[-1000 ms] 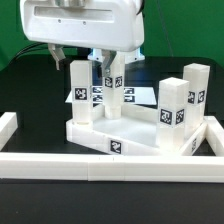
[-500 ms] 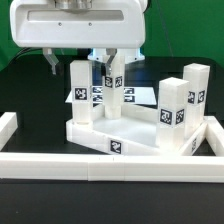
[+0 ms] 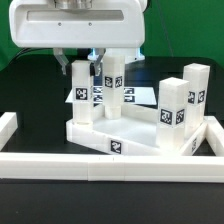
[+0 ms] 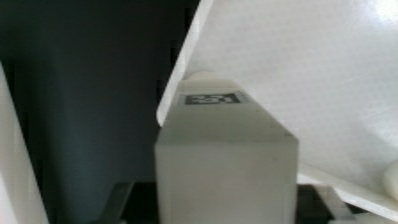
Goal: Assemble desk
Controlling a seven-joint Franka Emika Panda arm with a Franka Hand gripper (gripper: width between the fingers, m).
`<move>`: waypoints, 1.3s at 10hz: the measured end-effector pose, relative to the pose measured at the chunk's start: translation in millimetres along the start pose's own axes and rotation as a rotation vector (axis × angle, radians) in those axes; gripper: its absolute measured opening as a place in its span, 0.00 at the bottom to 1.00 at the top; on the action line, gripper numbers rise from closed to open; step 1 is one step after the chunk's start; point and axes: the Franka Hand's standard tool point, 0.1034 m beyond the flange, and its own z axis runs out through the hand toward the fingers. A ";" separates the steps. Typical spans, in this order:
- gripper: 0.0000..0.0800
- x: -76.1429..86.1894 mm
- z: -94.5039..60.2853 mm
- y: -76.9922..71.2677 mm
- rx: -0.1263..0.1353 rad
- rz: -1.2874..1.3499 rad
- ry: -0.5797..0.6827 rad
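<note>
The white tray-like desk tabletop lies in the middle of the black table. Four white square legs with tags stand upright on it: one on the exterior view's left, one at the back middle, and two on the right. My gripper comes down from above over the leg on the exterior view's left, one finger on each side of its top. In the wrist view that leg fills the space between the dark fingers, which lie against its sides. The tabletop shows beside it.
Long white border rails run along the front, the exterior view's left and right. The marker board lies flat behind the tabletop. A green backdrop stands at the rear.
The gripper body has turned a little, showing wider. The legs and tabletop stand where they were.
</note>
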 end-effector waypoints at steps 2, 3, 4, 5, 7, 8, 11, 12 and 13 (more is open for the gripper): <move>0.36 -0.6 -0.1 1.1 0.003 0.127 -0.007; 0.36 -0.9 0.7 1.4 0.003 0.258 -0.006; 0.36 -0.9 0.9 1.7 0.004 0.392 -0.004; 0.36 -1.2 0.9 2.8 0.013 0.509 0.000; 0.36 -0.7 0.7 2.6 0.013 0.655 0.006; 0.36 -0.6 0.7 2.6 0.014 0.725 0.006; 0.36 -0.5 1.1 3.2 0.020 1.020 0.005; 0.36 -0.9 1.5 5.1 0.034 1.173 0.006; 0.36 -1.8 1.9 6.7 0.049 1.287 0.005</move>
